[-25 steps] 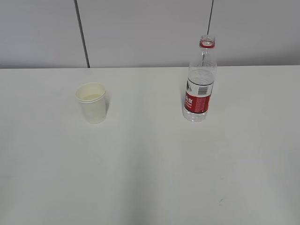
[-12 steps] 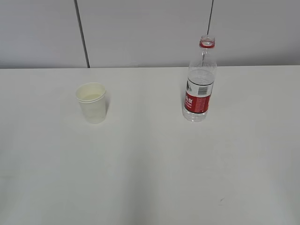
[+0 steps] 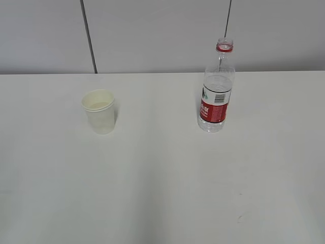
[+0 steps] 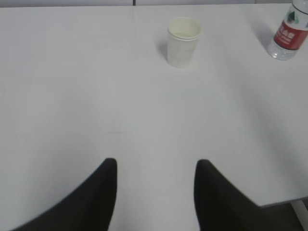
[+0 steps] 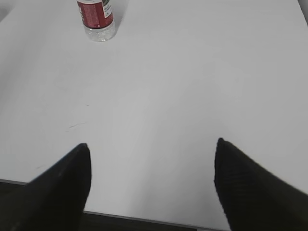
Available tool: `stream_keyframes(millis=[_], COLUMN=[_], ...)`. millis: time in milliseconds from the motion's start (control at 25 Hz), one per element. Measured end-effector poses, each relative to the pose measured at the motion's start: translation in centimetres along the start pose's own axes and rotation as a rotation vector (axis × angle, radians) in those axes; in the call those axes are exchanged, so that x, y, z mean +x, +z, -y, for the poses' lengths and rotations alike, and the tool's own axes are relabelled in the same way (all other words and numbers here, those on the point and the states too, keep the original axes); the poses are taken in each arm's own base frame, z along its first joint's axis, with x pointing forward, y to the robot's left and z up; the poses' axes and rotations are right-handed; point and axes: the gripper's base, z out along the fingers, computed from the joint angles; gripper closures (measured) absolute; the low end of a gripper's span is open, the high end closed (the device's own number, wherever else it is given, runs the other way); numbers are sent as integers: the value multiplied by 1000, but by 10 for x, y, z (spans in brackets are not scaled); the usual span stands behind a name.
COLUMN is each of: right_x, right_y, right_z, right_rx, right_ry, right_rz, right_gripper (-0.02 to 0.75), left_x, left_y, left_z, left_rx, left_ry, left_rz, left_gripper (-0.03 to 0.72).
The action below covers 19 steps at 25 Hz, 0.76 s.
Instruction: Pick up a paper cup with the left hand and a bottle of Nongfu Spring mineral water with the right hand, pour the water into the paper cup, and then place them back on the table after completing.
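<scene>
- i see the paper cup (image 3: 99, 111) standing upright on the white bench (image 3: 162, 183), left of the middle in the exterior view, and nothing is touching it.
- the bottle (image 3: 217, 87) stands upright well to the right of the cup, with its red label facing me and its cap off; the two are well apart.
- the water (image 3: 217, 84) shows as a clear level in the upper body of the bottle. there may be a little pale content in the cup, but i cannot tell whether it is water.
- my left pincer (image 4: 155, 192) hangs over the near edge of the bench with its fingers apart and nothing between them; the cup sits far ahead of it, a little to the right of its line.
- my right pincer (image 5: 151, 185) also hovers at the near edge, spread wide and empty; the bottle is far ahead and off to its left.
- neither arm shows in the exterior view, so both are held back from the working area.
- my judgement is that either nothing has begun or the things are already set back down; these pictures do not settle which.
- if this is the start, all of it is left: both grasps, the pour and setting both things back down.
</scene>
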Motion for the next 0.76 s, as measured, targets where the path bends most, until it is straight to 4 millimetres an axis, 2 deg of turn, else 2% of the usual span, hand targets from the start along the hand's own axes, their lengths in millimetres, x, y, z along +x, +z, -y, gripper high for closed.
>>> stream_keyframes(millis=[760], right_x=[0], right_y=[0], right_z=[0], right_rx=[4], right_ry=[-4], right_rz=[0], right_gripper=[152], left_x=[0], left_y=[0], left_z=[0], left_rx=[-41], left_ry=[-21], left_rz=[4], left_gripper=[415])
